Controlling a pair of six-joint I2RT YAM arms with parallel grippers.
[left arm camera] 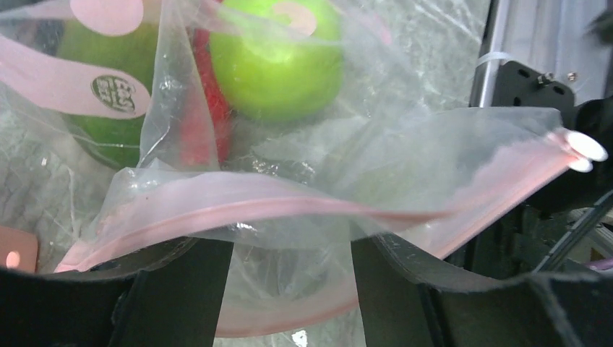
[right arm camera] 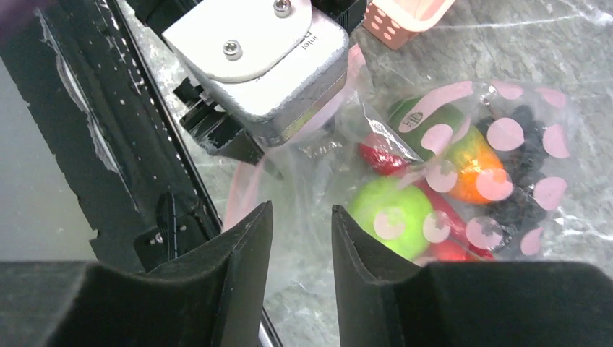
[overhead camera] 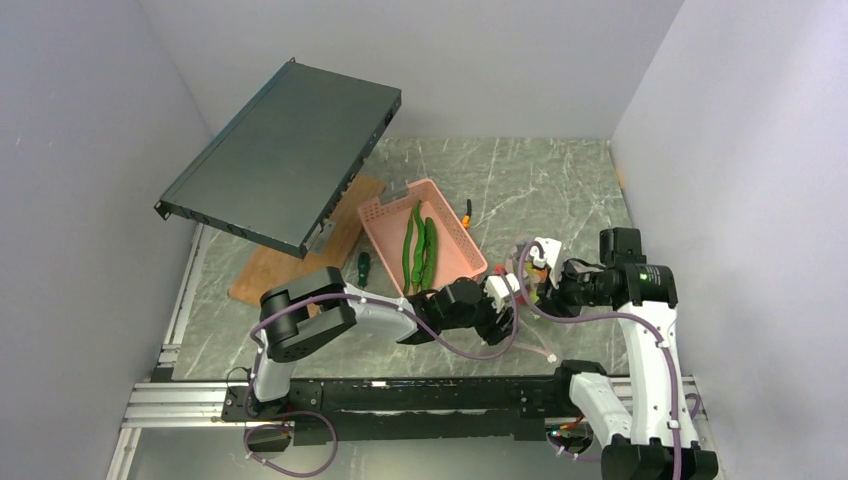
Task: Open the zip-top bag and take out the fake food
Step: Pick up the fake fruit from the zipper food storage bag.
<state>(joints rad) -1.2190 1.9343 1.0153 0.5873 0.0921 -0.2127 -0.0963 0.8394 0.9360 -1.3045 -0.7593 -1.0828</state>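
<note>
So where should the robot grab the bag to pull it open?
By the pink zip strip of the zip-top bag, not the bulgy middle holding the lime-green apple. The strip is a flat, firmer edge, and it lies across the gap of the left hand, whose fingers stand open. I'd pinch one lip there, coming from the mouth side, away from the food.

Plain pale grey walls (overhead camera: pixel 480 60) close three sides of the desk (overhead camera: pixel 540 180), whose top is grey-green marble with white veins.
</note>
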